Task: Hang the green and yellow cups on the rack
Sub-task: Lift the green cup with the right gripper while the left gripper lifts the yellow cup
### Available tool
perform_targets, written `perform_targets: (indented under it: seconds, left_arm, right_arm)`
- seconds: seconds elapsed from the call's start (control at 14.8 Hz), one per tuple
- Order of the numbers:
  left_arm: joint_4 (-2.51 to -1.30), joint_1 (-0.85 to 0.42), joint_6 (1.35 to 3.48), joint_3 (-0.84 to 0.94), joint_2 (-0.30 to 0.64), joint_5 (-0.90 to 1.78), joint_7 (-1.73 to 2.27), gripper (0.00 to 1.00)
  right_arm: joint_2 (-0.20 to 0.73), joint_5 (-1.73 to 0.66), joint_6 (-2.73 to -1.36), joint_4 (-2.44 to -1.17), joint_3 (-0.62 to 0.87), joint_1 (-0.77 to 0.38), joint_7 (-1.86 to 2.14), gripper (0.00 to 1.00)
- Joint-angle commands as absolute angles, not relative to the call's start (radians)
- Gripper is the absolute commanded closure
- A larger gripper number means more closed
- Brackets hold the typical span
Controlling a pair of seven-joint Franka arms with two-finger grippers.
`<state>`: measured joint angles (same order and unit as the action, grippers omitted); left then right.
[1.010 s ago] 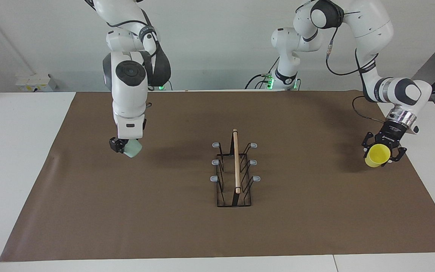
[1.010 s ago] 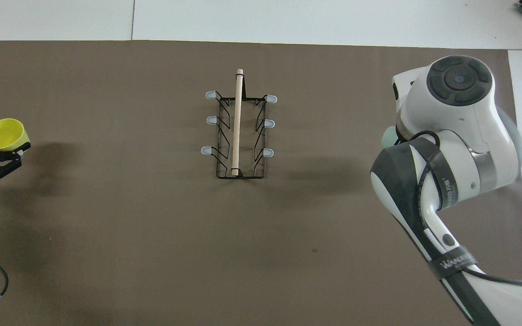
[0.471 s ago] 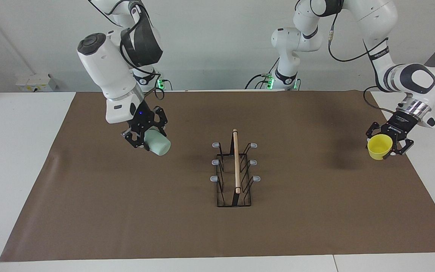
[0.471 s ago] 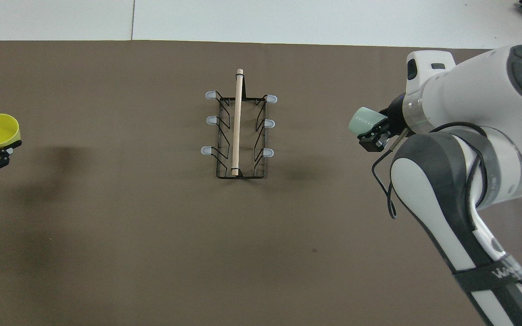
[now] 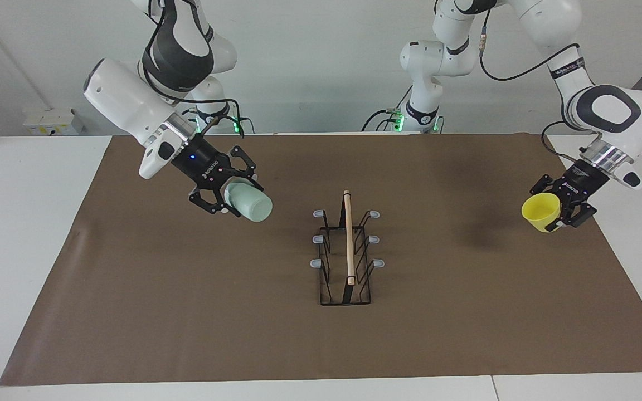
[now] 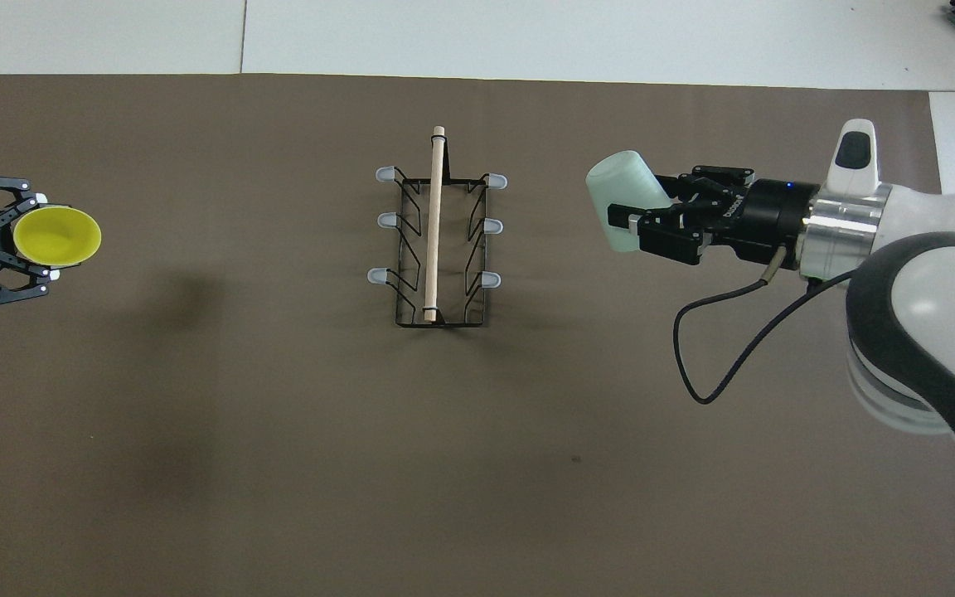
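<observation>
My right gripper (image 5: 236, 199) is shut on the pale green cup (image 5: 249, 204) and holds it on its side above the mat, closed end toward the rack (image 5: 348, 239). The overhead view shows this gripper (image 6: 642, 217), the green cup (image 6: 622, 199) and the rack (image 6: 433, 224), with a gap between cup and prongs. My left gripper (image 5: 559, 214) is shut on the yellow cup (image 5: 541, 210) over the mat at the left arm's end. That cup is tilted, mouth toward the rack. The left gripper (image 6: 26, 240) and yellow cup (image 6: 55, 238) also show from overhead. All six grey-tipped prongs are bare.
A brown mat (image 5: 187, 312) covers most of the white table (image 5: 25, 234). The rack stands in the middle of the mat, its wooden rod pointing away from the robots. Nothing else lies on the mat.
My right gripper has swung toward the rack and turned the green cup onto its side. My left gripper has lifted the yellow cup, tipped its mouth toward the rack and moved slightly inward.
</observation>
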<state>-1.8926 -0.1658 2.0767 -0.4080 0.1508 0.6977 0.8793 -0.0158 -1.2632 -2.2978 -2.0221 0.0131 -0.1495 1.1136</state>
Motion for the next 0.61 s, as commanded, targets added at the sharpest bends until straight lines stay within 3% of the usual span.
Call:
perform_targets:
  seconds: [0.0, 0.27, 0.54]
  left_arm:
    - [-1.898, -0.123, 2.132, -0.29, 0.115, 0.531, 0.96, 1.0]
    - [-1.898, -0.095, 2.193, -0.148, 0.101, 0.266, 1.084, 1.0]
    - [-1.908, -0.097, 2.252, -0.054, 0.1, 0.024, 1.231, 1.0]
  right_arm:
    - [-0.123, -1.614, -2.327, -2.196, 0.025, -0.153, 1.351, 1.0]
    - [-0.081, -2.116, -2.316, -2.264, 0.025, -0.263, 1.694, 1.0]
    - [-0.029, -2.288, -2.315, -2.284, 0.025, -0.347, 1.837, 1.0]
